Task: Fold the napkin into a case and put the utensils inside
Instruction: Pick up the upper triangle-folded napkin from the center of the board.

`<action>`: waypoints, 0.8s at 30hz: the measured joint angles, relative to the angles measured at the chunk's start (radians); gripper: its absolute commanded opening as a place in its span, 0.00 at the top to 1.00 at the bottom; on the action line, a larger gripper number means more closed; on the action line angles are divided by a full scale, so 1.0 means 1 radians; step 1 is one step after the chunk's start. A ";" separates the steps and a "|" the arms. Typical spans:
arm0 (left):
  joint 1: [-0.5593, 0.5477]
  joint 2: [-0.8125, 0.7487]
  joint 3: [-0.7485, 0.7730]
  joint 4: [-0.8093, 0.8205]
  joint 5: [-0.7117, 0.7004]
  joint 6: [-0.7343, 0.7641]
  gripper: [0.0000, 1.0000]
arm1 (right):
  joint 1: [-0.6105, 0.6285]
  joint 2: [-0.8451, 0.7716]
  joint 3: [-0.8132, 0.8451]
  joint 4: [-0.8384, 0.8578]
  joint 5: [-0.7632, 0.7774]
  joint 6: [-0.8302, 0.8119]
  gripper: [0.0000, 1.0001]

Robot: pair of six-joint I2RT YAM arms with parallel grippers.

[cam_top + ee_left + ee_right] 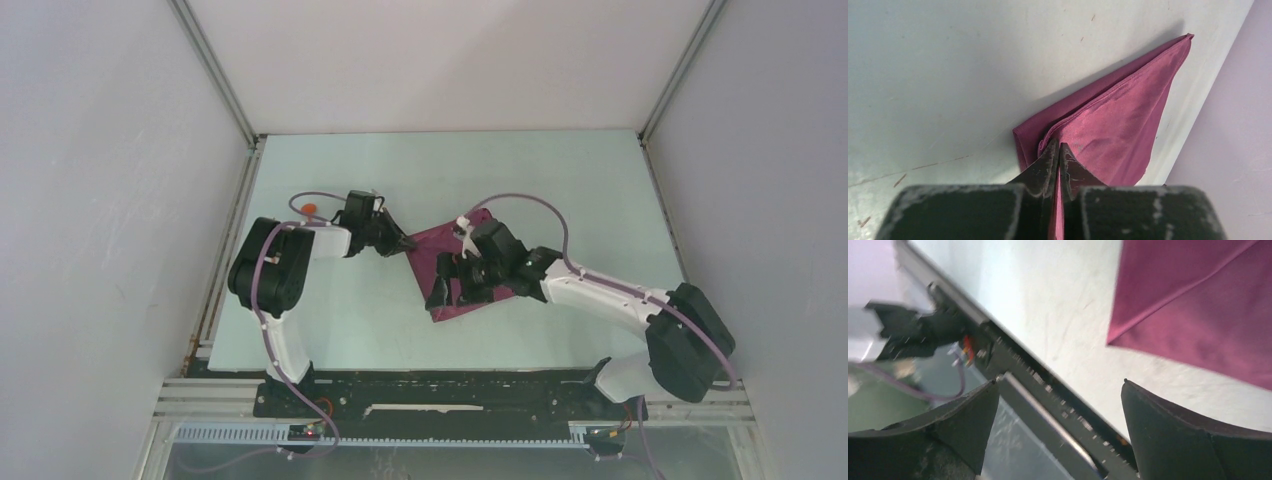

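Found napkin [428, 258] lying approx. mid-worktop [340, 320], folded to a slanted four-sided shape, thin maroon cloth w/ slight sheen. Saw, in left wrist view, stacked layers w/ stitched hems, tapering to a far pointed corner, flat on pale mint surface w/ fine scratches and specks. Noted left end effector [400, 242] at napkin's left corner, dark scuffed fingers [1045, 165] pressed together, pinching a sliver of the maroon fabric between them. Noted right end effector [448, 280] over napkin's near-left part, spread wide, holding nothing. In its wrist view, saw two blunt matte black fingers [1168, 425] well apart, a crisp napkin corner beyond them, plus ribbed black rail [1023, 365] along worktop edge. Spotted small bright orange utensil [311, 208] near left arm [275, 270], well apart from napkin; shape too small to tell.
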 measured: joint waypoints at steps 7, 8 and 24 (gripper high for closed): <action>0.016 -0.060 0.010 -0.082 0.020 -0.002 0.65 | 0.072 0.135 0.316 -0.320 0.406 -0.148 0.32; 0.021 -0.084 0.017 -0.101 0.024 -0.001 0.63 | 0.087 0.171 0.354 -0.349 0.446 -0.161 0.34; 0.233 -0.631 -0.155 -0.278 0.074 0.076 0.55 | 0.294 0.611 0.719 -0.597 0.722 -0.222 0.40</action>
